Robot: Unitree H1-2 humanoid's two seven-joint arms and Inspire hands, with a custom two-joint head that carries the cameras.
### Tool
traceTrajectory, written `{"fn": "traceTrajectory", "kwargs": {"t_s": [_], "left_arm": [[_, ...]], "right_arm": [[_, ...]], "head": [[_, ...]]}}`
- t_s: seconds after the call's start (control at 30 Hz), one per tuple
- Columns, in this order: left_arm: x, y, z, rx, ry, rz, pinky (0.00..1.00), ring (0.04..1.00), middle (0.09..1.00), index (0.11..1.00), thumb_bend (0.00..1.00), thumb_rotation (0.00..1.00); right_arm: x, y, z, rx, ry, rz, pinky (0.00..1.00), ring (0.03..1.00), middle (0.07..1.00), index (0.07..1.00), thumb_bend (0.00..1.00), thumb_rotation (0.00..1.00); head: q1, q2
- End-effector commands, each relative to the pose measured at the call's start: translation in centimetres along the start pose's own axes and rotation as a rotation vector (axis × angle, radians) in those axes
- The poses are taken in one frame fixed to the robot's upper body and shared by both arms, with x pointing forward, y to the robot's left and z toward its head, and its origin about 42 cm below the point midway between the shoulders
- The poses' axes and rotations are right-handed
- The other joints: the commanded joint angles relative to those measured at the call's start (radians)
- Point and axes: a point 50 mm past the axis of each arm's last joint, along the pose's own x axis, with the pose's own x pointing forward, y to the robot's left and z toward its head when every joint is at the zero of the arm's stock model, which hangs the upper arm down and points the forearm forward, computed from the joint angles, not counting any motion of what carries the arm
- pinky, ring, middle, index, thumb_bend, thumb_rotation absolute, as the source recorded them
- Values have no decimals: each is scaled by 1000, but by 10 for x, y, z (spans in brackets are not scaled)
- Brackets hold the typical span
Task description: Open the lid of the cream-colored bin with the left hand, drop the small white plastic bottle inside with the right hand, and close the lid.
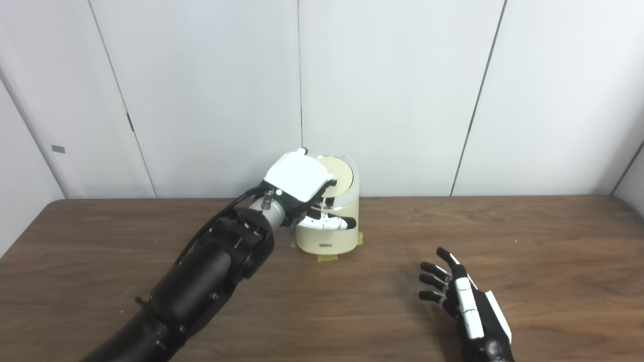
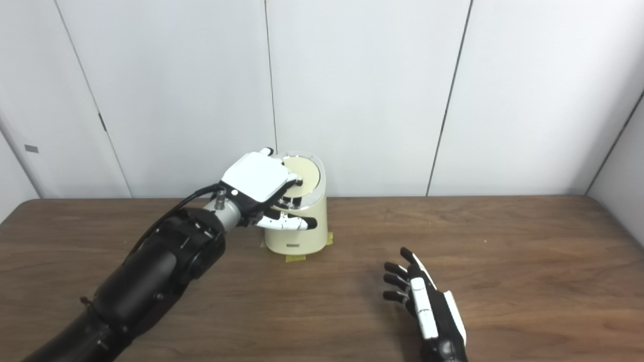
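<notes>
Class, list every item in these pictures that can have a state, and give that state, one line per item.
Cream-colored cylindrical plastic bin: upright, taped to the table.
Round cream lid: tilted up on the bin, partly open.
Left robot hand: on the lid's left edge, grip unclear.
Right robot hand: open, empty, fingers spread above the brown wooden table.
Small white bottle: not visible.

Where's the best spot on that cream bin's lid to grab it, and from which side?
Probably the lid's left rim, coming from above and the left, where the left hand already rests on the bin. The lid is a flat disc with no visible handle, so only its edge offers a hold. The right hand is open above the table.
</notes>
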Motion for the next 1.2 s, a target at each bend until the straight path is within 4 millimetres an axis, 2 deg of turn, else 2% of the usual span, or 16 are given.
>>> {"fn": "traceTrajectory", "kwargs": {"t_s": [0.0, 0.17, 0.3, 0.43, 0.63, 0.77, 0.97, 1.17], "left_arm": [[-15, -25, -1, -25, -37, -148, 1000, 908, 855, 811, 645, 1000], [-27, -7, -6, -59, -31, -55, 1000, 895, 837, 805, 633, 1000], [-41, 16, -15, -114, -33, 92, 990, 889, 828, 792, 601, 1000], [-51, 36, -23, -122, -20, 201, 982, 891, 836, 811, 564, 1000], [-63, 53, -33, -138, 19, 334, 975, 913, 866, 855, 520, 966], [-74, 53, -34, -192, 37, 432, 929, 910, 877, 875, 479, 927], [-93, 41, -34, -356, 61, 504, 841, 887, 873, 867, 455, 889], [-119, 12, -34, -600, 136, 525, 810, 909, 898, 877, 426, 833]], "right_arm": [[7, 0, 21, 9, -91, 6, 689, 806, 816, 917, 540, 1000], [8, -2, 20, 13, -88, 3, 693, 809, 818, 918, 541, 1000], [8, -2, 20, 5, -83, 3, 695, 810, 817, 914, 543, 1000], [9, -3, 19, -19, -84, 10, 694, 808, 818, 918, 542, 1000], [9, -4, 20, -24, -76, 12, 705, 811, 817, 922, 549, 1000], [8, -5, 20, -23, -73, 15, 710, 814, 816, 924, 557, 1000], [8, -5, 20, -44, -72, 19, 696, 806, 810, 922, 555, 1000], [10, -5, 21, -27, -68, 22, 697, 814, 820, 923, 558, 1000]], "head": [[-1, 0], [-1, -2], [3, -5], [6, -7], [7, -8], [7, -8], [7, -8], [8, -5]]}}
